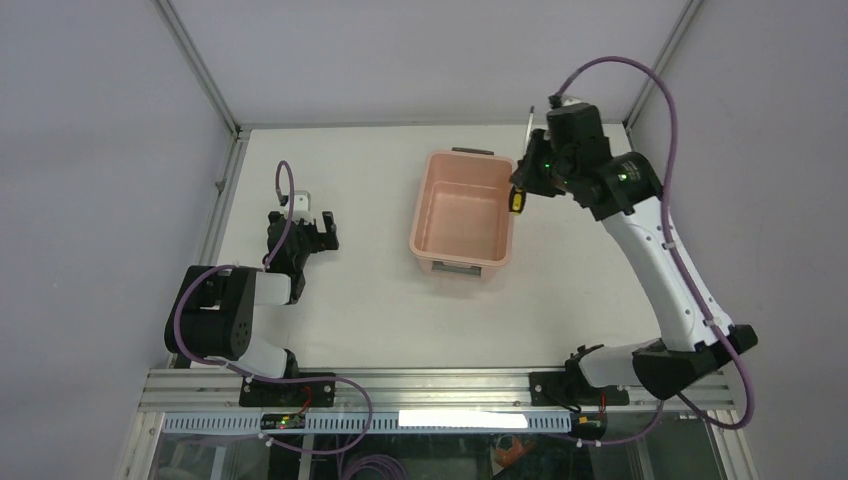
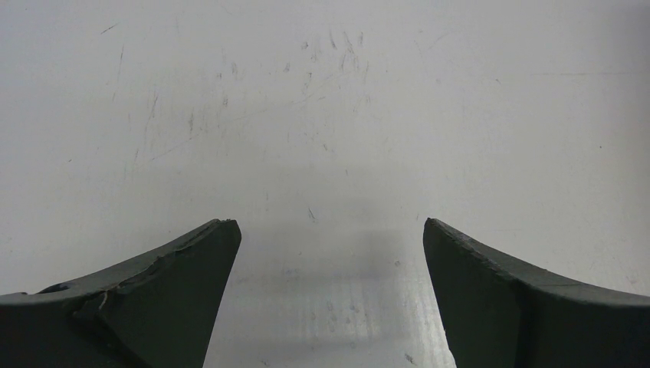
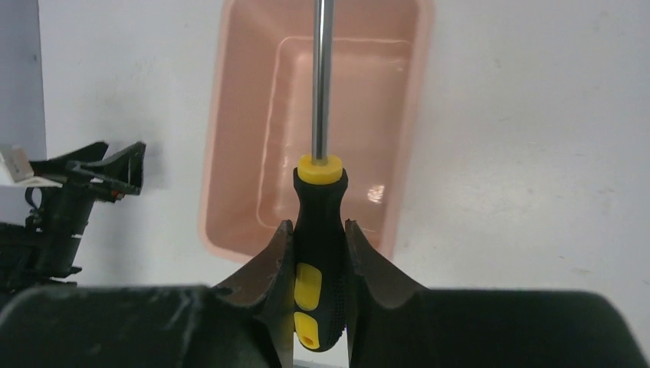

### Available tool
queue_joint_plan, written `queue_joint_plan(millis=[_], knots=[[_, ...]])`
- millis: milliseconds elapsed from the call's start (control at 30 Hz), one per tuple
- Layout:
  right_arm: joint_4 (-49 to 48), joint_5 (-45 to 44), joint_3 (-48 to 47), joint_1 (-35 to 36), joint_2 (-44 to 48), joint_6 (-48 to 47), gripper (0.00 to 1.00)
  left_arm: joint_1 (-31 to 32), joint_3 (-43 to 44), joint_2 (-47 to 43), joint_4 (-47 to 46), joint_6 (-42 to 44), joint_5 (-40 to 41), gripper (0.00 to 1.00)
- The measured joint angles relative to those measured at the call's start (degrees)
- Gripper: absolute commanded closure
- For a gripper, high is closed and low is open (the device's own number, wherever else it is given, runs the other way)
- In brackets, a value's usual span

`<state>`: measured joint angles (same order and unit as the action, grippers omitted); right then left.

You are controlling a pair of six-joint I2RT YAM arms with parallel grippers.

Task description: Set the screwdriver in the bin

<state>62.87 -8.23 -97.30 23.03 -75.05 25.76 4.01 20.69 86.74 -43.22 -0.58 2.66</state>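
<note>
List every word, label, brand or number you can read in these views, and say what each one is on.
No text can be read in any view.
Screwdriver handle: no print visible.
Bin: no marking visible.
White tag by the wrist of the left arm: too small to read.

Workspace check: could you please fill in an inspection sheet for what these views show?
Surface: white table, lightly scratched.
Job's things: screwdriver clamped by its handle, shaft pointing over the bin; nothing seen inside the bin.
Clutter: nothing seen.
Grippers: right gripper shut on the screwdriver; left gripper open, over bare table.
Cables: purple cables looped along both arms, away from the bin.
Surroundings: grey walls, aluminium frame.
</note>
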Motion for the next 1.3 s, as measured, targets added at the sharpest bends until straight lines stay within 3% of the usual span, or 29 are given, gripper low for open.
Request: queue_joint_plan(millis=[200,633,833,900,1167,1233,1267,1300], knots=[[-5.79,-2.64,-0.42,10.78,-11.54,2.38,1.00,0.00,0.00,0.00,0.00,0.00,0.00,0.01],[-10.80,-3.63,7.78,14.19,-39.69,5.44,0.96,0.00,0.00,0.00,0.00,0.00,0.00,0.01],[-10.97,-4.59,9.20,14.40,-41.18,6.47,0.53,0.00,0.00,0.00,0.00,0.00,0.00,0.01],[-11.52,-4.98,9.20,14.38,-41.18,6.95,0.45,0.00,0.00,0.00,0.00,0.00,0.00,0.01],[-11.10,-5.97,9.09,14.40,-35.58,6.82,0.30,0.00,0.00,0.00,0.00,0.00,0.00,0.01],[-10.23,-6.12,8.33,14.40,-32.26,6.03,0.15,0.00,0.00,0.00,0.00,0.02,0.00,0.01],[-10.03,-6.03,7.52,14.40,-29.83,5.14,0.02,0.00,0.00,0.00,0.00,0.02,0.00,0.01],[-10.01,-6.01,6.97,14.38,-28.22,4.66,0.01,0.00,0.00,0.00,0.00,0.02,0.00,0.01]])
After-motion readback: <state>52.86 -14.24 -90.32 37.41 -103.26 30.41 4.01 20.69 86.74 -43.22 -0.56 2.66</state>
